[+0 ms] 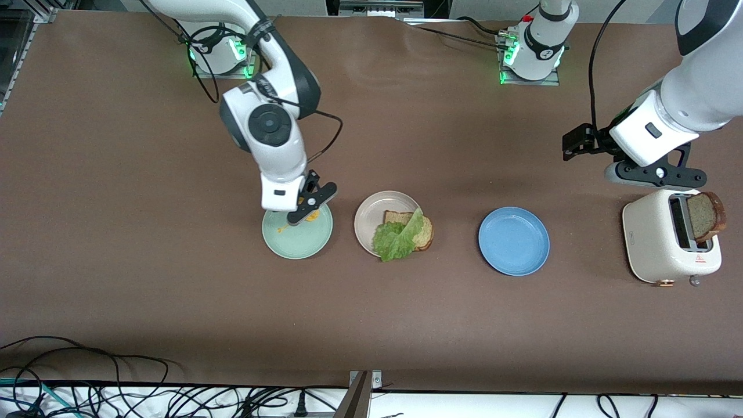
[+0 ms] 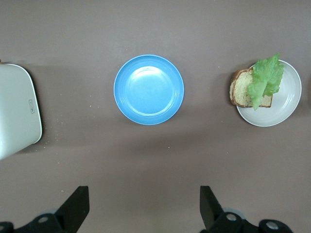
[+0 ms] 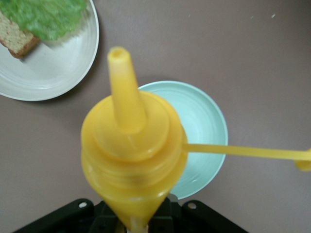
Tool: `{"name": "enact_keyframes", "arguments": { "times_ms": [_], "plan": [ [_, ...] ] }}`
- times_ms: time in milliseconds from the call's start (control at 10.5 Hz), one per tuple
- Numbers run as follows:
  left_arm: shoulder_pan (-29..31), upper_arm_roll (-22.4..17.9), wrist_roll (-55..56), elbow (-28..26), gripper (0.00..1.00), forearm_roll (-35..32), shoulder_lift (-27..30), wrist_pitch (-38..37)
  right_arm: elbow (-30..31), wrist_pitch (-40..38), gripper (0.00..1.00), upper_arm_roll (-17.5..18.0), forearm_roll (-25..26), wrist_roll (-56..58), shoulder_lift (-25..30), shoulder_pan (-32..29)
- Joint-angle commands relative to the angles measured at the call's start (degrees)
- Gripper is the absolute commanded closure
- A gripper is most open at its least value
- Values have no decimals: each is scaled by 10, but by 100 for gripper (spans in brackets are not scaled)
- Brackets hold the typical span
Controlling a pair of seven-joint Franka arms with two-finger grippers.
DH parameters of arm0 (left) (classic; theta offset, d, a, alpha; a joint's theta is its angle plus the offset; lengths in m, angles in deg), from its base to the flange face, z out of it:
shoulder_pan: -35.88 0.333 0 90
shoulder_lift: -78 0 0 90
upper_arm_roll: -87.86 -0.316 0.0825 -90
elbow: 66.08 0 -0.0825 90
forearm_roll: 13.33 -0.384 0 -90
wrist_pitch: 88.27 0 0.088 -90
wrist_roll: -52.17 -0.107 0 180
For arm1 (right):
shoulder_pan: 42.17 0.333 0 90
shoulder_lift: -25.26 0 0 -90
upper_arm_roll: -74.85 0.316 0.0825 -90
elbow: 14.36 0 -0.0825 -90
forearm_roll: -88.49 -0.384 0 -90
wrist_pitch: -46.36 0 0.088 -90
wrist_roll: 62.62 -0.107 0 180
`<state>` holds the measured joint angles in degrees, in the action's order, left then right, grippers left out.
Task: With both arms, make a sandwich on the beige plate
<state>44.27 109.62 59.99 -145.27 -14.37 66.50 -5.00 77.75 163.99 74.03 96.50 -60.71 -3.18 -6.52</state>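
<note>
The beige plate (image 1: 369, 216) (image 2: 282, 109) (image 3: 53, 73) holds one brown bread slice (image 1: 428, 233) (image 2: 238, 91) (image 3: 17, 41) with a ruffled green lettuce leaf (image 1: 397, 238) (image 2: 265, 77) (image 3: 46, 17) lying across it. The slice hangs over the rim. My right gripper (image 1: 307, 212) (image 3: 136, 221) is shut on a yellow squeeze bottle (image 1: 312, 217) (image 3: 131, 155), nozzle pointing up, over the mint green plate (image 1: 297, 239) (image 3: 206, 126). My left gripper (image 1: 572, 145) (image 2: 144, 206) hangs open and empty over bare table beside the toaster.
A cream toaster (image 1: 667, 238) (image 2: 14, 109) stands at the left arm's end of the table, with a second brown bread slice (image 1: 705, 216) sticking up from its slot. A blue plate (image 1: 514, 241) (image 2: 148, 89) lies between the toaster and the beige plate. The bottle's cap strap (image 3: 243, 151) sticks out sideways.
</note>
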Motion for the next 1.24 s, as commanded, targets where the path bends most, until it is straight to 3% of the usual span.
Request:
{"name": "enact_keyframes", "arguments": {
  "times_ms": [0,191,382,764,955,1146],
  "plan": [
    [-2,2,3,7,0,14,0,-2,-123,-91,100,-54,17,-53,-76,74],
    [-6,10,3,7,0,16,2,-16,-200,-146,100,-58,20,-77,-127,95],
    [-5,16,3,7,0,41,4,-19,-214,-150,100,-62,33,-101,-145,115],
    [-3,16,3,4,0,57,3,-24,-236,-187,100,-165,40,-104,-189,222],
    [-7,18,3,0,0,58,3,-32,-280,-251,100,-173,65,-95,-231,247],
    [-12,17,3,1,0,69,3,-37,-282,-274,100,-173,82,-83,-247,261]
  ]
}}
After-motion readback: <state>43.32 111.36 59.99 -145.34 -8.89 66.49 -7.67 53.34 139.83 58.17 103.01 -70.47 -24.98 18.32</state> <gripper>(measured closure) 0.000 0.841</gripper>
